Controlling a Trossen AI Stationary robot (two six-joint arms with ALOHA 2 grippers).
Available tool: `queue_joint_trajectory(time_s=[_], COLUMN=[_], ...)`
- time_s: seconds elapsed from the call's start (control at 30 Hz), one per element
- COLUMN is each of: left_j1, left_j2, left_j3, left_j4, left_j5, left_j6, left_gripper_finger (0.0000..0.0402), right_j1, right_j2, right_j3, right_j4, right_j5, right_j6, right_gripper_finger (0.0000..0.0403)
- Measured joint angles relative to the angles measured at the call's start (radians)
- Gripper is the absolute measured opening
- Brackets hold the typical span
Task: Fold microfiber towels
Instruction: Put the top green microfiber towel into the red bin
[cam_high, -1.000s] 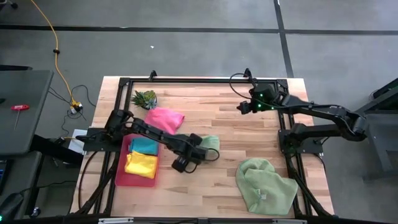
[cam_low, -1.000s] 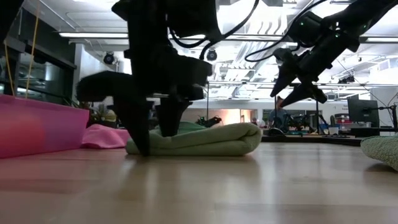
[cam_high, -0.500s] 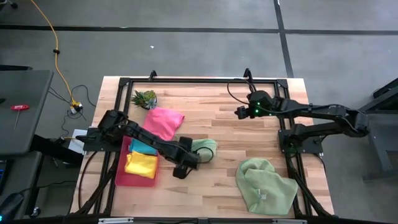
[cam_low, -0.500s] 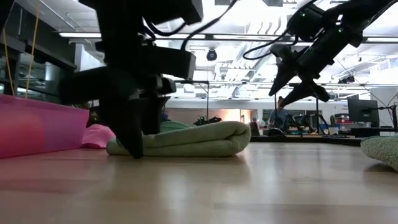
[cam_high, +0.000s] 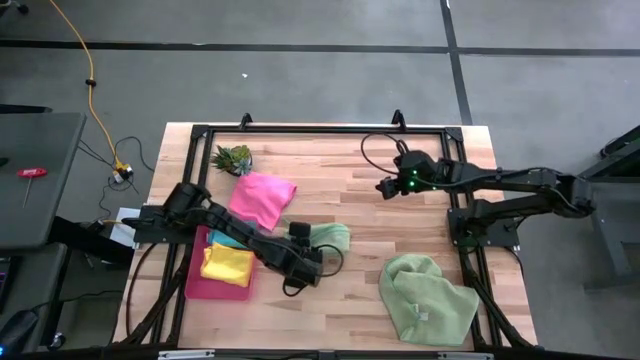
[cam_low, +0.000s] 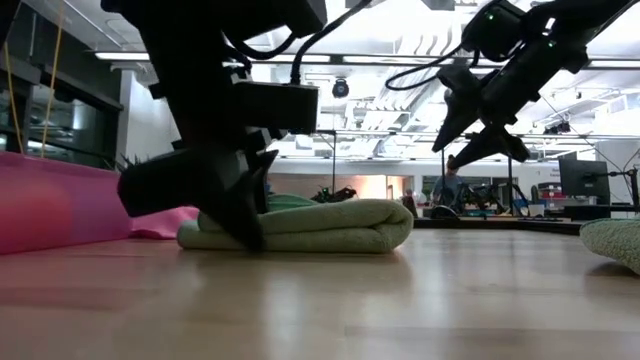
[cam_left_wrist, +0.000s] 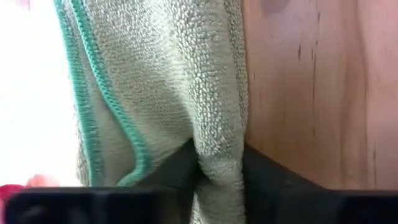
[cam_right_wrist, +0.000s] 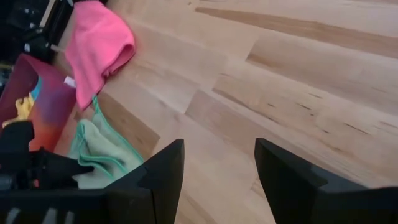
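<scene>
Starting at the bench's left edge, the translucent pink tray (cam_high: 196, 284) holds a folded yellow towel (cam_high: 227, 264) with a teal towel (cam_high: 232, 238) just behind it, so two cloths look finished and stowed. A small spiky plant (cam_high: 233, 158) stands near the far left corner, and beside it the hot pink towel (cam_high: 262, 196) lies loosely doubled on the wood, probably not yet tidy.

Just right of the tray, the left gripper (cam_high: 306, 262) is low on the bench with its fingers narrowed on the near end of the folded pale green towel (cam_low: 310, 225); the left wrist view shows a ridge of that cloth (cam_left_wrist: 219, 149) pinched between the dark fingers. This one reads as folded and about to go to the tray.

Farther right, the right gripper (cam_high: 382, 186) hovers above the far half of the bench, jaws fairly wide and holding nothing. Near the front right corner, the second pale green towel (cam_high: 427, 298) lies crumpled and unfolded.

By this layout, roughly half the work is done: the crumpled green cloth and likely the pink one remain.
</scene>
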Motion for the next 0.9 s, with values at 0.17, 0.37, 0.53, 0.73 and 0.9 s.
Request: queue_joint_trajectory(time_s=[0.17,0.37,0.53,0.73,0.9], left_j1=[0.025,0.088,0.137,0.176,0.171], left_j2=[-0.015,-0.083,-0.225,-0.432,-0.572], left_j3=[0.005,0.099,0.163,0.164,0.163], left_j4=[0.018,-0.111,-0.192,-0.325,-0.452], left_j5=[0.048,0.217,0.262,0.248,0.254], left_j6=[-0.001,-0.003,0.065,0.113,0.056], left_gripper_finger=[0.0014,0.0006,0.0003,0.0002,0.0001], right_j1=[0.024,0.027,0.027,0.027,0.027], right_j2=[0.000,0.000,-0.001,-0.002,-0.002], right_j3=[0.000,0.000,0.000,0.000,0.000], right_j4=[0.000,0.000,0.005,0.010,0.015], right_j5=[0.000,0.000,0.000,0.000,0.000], right_j6=[-0.041,-0.057,-0.057,-0.065,-0.065], right_gripper_finger=[0.0188,0.0188,0.0188,0.0188,0.0188])
